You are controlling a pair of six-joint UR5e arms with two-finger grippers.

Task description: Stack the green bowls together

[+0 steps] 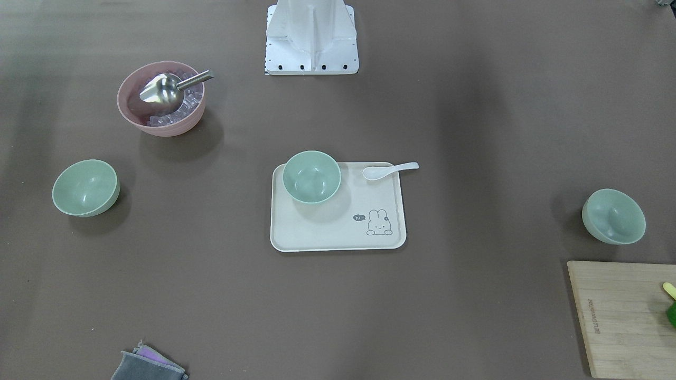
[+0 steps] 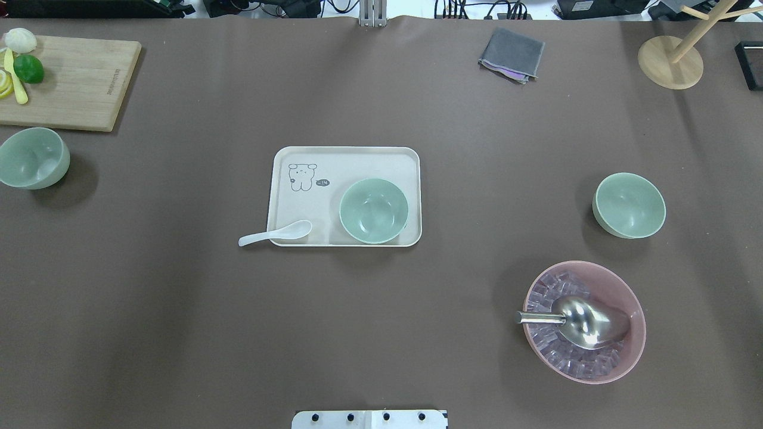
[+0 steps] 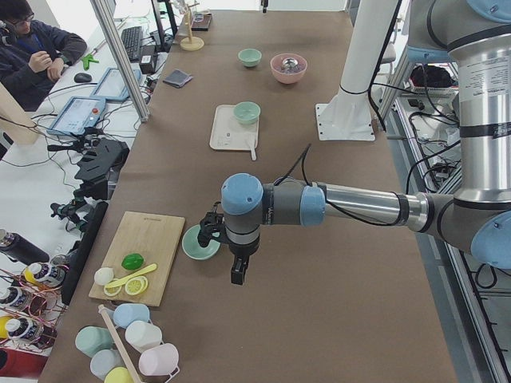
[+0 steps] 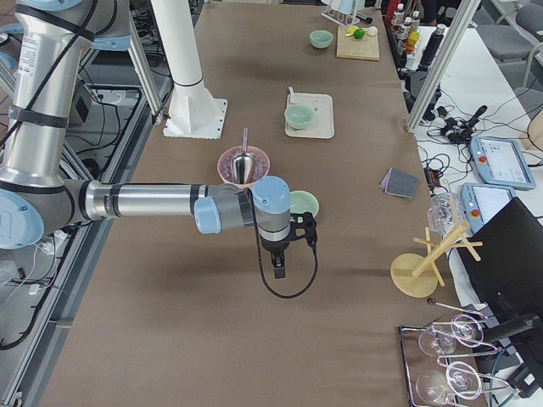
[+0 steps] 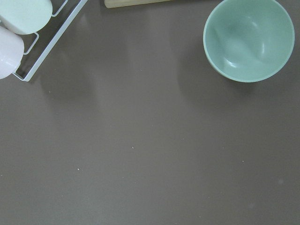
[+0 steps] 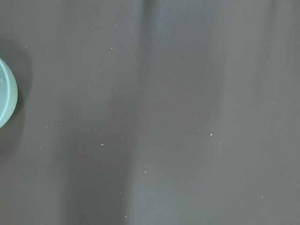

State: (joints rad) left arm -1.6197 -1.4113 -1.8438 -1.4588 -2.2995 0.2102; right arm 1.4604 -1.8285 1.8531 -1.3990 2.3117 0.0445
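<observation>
Three pale green bowls stand apart on the brown table. One (image 2: 374,210) sits on the cream tray (image 2: 310,205), also in the front view (image 1: 311,177). One (image 2: 31,158) stands at the robot's far left by the cutting board, also in the left wrist view (image 5: 248,40). One (image 2: 629,205) stands at the right, and its rim shows in the right wrist view (image 6: 5,98). My left gripper (image 3: 209,231) hovers beside the left bowl (image 3: 196,246). My right gripper (image 4: 307,227) hovers beside the right bowl (image 4: 304,203). I cannot tell whether either gripper is open or shut.
A pink bowl (image 2: 596,345) with ice cubes and a metal scoop (image 2: 581,322) stands near the right bowl. A white spoon (image 2: 275,233) lies over the tray's edge. A cutting board (image 2: 77,83) with fruit, a grey cloth (image 2: 511,53) and a wooden stand (image 2: 670,62) lie along the far edge.
</observation>
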